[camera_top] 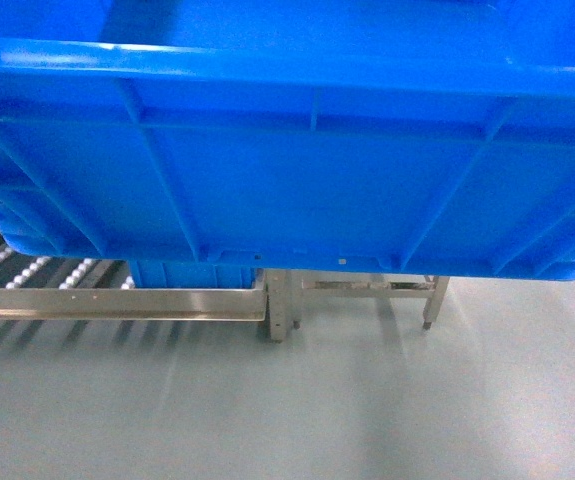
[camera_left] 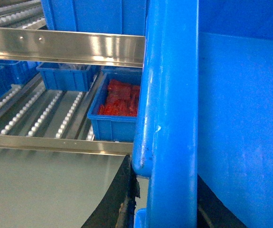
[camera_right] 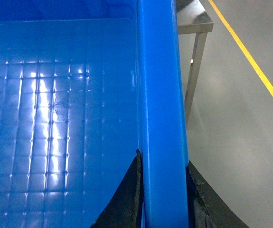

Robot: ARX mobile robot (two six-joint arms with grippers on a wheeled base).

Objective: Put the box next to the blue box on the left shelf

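With each claw [camera_left: 141, 209] [camera_right: 162, 209] pinching a rim, keep the box [camera_top: 297, 170] level, easing toward the left shelf [camera_top: 117, 302] at 8 o'clock.

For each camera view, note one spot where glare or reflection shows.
Head view: soft light streaks on the grey floor. Left wrist view: bright glare on the steel shelf rail. Right wrist view: white highlights across the box's gridded floor.
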